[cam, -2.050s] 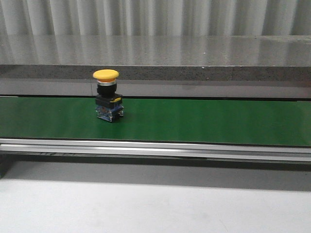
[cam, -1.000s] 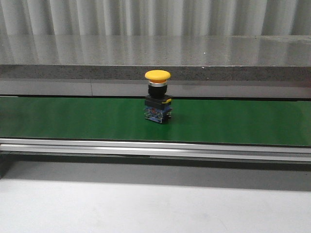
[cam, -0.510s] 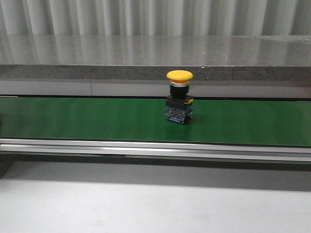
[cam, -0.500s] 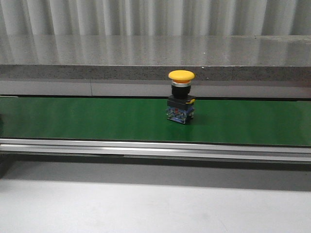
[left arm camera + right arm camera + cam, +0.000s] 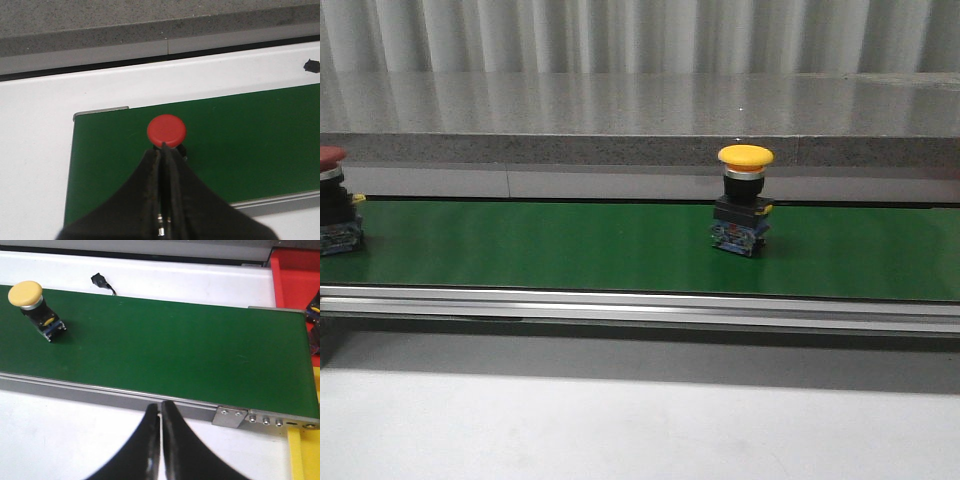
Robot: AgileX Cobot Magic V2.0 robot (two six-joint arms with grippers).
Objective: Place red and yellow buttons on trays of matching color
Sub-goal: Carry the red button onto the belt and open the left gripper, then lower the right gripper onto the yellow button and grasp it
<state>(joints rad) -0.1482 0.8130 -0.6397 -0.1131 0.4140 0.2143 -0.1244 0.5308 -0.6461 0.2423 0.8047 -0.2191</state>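
A yellow button [image 5: 744, 200] with a mushroom cap on a black and blue base stands upright on the green belt [image 5: 620, 245], right of the middle. It also shows in the right wrist view [image 5: 34, 303]. A red button [image 5: 334, 200] stands on the belt at the far left edge of the front view. The left wrist view shows its red cap [image 5: 166, 130] just past my left gripper [image 5: 163, 150], which is shut and empty above it. My right gripper [image 5: 161, 407] is shut and empty, over the white table near the belt's front rail.
A red tray [image 5: 296, 267] lies beyond the belt's right end, with a dark button part [image 5: 314, 307] at its edge. A yellow tray edge [image 5: 302, 460] shows near it. A small black connector [image 5: 101, 281] lies on the white surface behind the belt. A grey ledge [image 5: 640, 150] runs behind.
The yellow button has travelled right along the belt, from left of the middle to right of it. The red button has come into view at the belt's left end.
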